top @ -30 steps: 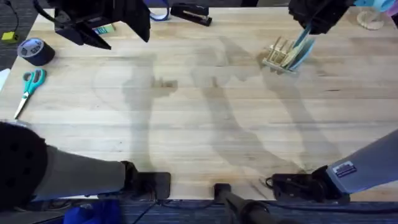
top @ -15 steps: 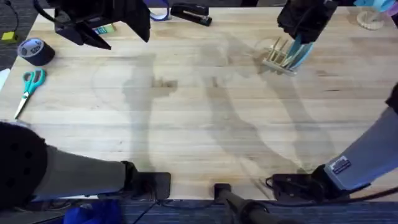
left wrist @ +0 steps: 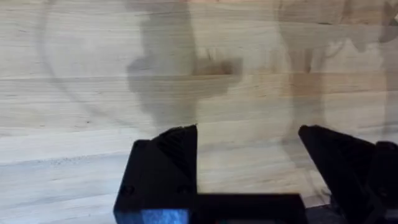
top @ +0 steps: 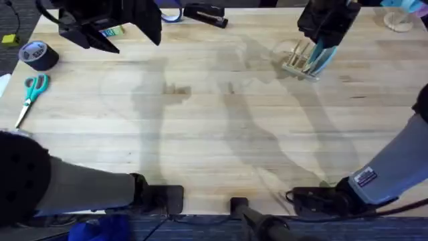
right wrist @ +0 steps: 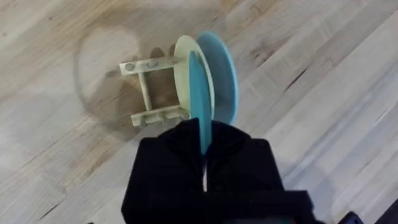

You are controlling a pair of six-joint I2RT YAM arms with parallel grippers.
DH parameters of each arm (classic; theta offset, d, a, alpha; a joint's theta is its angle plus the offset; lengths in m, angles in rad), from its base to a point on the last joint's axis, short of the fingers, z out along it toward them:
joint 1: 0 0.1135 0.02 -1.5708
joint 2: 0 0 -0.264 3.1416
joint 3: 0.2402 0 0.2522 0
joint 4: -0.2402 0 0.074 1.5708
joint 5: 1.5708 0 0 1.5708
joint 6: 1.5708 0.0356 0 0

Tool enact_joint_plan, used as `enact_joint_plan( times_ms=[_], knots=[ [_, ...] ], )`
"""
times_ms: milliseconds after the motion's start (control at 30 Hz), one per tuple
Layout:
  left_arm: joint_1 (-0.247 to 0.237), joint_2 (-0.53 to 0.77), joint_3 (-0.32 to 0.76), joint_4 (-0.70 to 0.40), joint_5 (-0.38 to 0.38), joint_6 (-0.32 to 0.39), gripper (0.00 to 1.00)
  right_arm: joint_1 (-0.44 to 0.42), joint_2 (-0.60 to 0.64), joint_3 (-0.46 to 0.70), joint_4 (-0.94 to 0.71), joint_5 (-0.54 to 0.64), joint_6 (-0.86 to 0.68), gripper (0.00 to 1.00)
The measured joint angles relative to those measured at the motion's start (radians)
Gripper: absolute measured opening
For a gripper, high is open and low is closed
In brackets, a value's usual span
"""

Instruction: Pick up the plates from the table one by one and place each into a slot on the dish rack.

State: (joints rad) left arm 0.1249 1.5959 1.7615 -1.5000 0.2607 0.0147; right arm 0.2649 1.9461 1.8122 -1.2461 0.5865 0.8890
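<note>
- Since a second ago I see my right arm has swung in over the dish rack, and the turquoise plate, which leaned out tilted then, now stands nearly upright at the rack; in the last half second almost nothing has shifted.
- Far left of the overhead view: a roll of dark tape at about 10 o'clock on the table, with turquoise-handled scissors just below it.
- My left gripper is released, its black fingers spread wide over bare planks with nothing between them; in the overhead view the left arm shows as a dark mass at 11 o'clock.
- A black stapler lies at the far edge, near 12 o'clock.
- The dish rack sits at about 1 o'clock on the table, its upright pegs showing on the side away from the plates.
- In the right wrist view the cream plate stands on edge against the rack's pegs, and the turquoise plate is on edge just beside it.
- A second turquoise plate stands on the far side of those, also on edge.
- My right gripper is clenched on the rim of the turquoise plate, directly above the rack.
- I cannot tell whether that plate's lower edge is seated between pegs.
</note>
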Motion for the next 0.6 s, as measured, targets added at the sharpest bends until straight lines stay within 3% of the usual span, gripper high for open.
enact_joint_plan(
  times_ms=[367, 600],
  knots=[
    [0.000, 0.000, 0.000, 0.000, 0.000, 0.000, 0.994, 0.000, 0.000, 0.008, -0.002, 0.000, 0.000, 0.032],
    [0.000, 0.000, 0.000, 0.000, 0.000, 0.000, 0.994, 0.000, -0.007, 0.082, -0.002, 0.000, -0.004, 0.032]
  ],
)
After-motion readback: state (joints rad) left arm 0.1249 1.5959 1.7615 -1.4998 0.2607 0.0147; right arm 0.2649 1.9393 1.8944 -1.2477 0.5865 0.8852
